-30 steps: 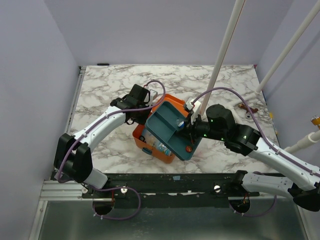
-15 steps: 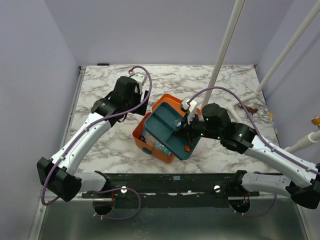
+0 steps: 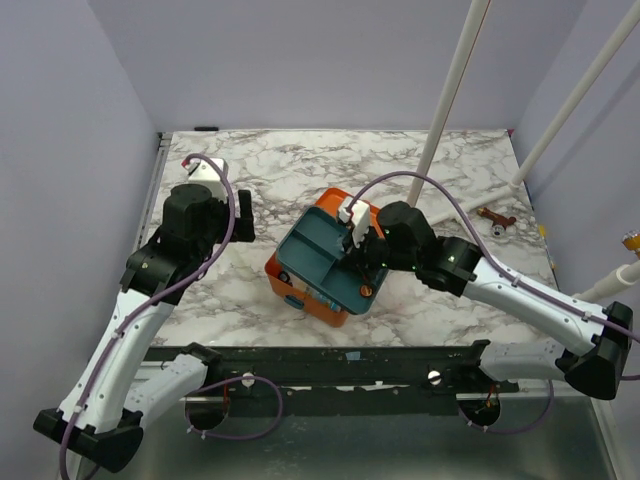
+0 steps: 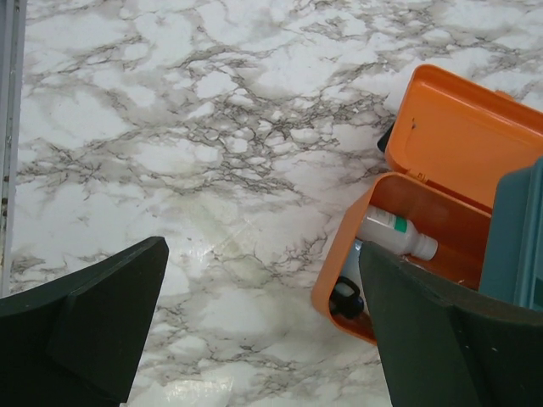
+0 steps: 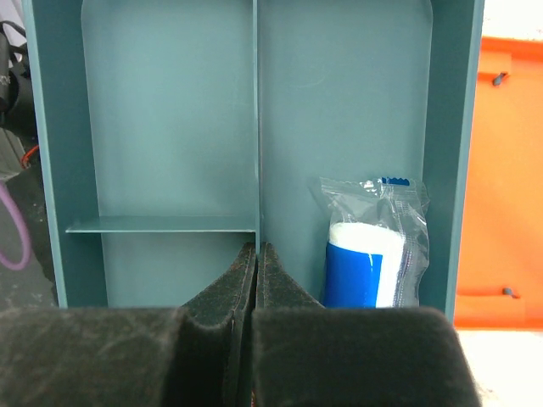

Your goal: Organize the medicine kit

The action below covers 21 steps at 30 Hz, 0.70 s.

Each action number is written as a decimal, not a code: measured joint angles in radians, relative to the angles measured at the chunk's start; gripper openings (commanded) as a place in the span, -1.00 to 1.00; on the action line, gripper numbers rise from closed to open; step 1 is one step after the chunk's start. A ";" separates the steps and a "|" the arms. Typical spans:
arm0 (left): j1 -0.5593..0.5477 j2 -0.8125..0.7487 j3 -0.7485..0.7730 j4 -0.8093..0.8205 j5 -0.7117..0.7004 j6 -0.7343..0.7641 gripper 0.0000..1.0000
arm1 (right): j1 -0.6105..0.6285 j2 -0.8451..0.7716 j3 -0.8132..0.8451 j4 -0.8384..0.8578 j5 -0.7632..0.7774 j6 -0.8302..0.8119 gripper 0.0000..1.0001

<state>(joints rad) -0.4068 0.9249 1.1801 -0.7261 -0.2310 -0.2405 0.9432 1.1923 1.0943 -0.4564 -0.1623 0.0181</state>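
Observation:
The orange medicine kit (image 3: 292,287) stands open mid-table, its lid (image 4: 458,144) tipped back. A dark teal tray (image 3: 318,257) is held above it. My right gripper (image 5: 256,254) is shut on the tray's centre divider (image 5: 256,127); a bagged blue-and-white bandage roll (image 5: 373,254) lies in the right compartment. In the base I see a white bottle (image 4: 394,231) and a small black item (image 4: 346,298). My left gripper (image 4: 263,339) hangs open and empty over bare marble, left of the kit and apart from it.
Two white poles (image 3: 450,90) rise behind the kit and at the right. A small brown object (image 3: 495,218) lies on the marble at the right. A metal rail (image 4: 10,127) runs along the table's left edge.
My left gripper opened and drew back to the left, away from the kit. My right gripper moved slightly left with the tray over the kit.

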 measured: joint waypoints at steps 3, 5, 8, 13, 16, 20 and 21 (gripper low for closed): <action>0.001 -0.067 -0.062 -0.002 0.009 -0.004 0.97 | 0.000 0.011 0.000 0.029 -0.004 -0.037 -0.98; 0.009 -0.117 -0.117 -0.004 0.035 -0.008 0.97 | 0.000 0.018 0.000 0.051 -0.008 -0.057 -0.99; 0.023 -0.188 -0.192 0.003 0.099 -0.012 0.97 | 0.003 0.042 0.000 0.081 -0.009 -0.079 -0.99; 0.030 -0.274 -0.290 0.030 0.189 -0.011 0.97 | 0.005 0.117 0.000 0.103 -0.008 -0.090 -0.98; 0.030 -0.303 -0.332 0.048 0.213 -0.011 0.97 | 0.005 0.159 0.001 0.105 -0.003 -0.084 -0.99; 0.032 -0.324 -0.372 0.060 0.217 -0.012 0.97 | 0.005 0.190 0.001 0.112 0.018 -0.062 -0.98; 0.032 -0.327 -0.377 0.059 0.216 -0.012 0.97 | 0.005 0.195 0.001 0.117 0.023 -0.059 -0.99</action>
<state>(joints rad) -0.3744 0.5980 0.8032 -0.6670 -0.0147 -0.2527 0.9482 1.3876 1.0950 -0.3393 -0.1390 -0.0406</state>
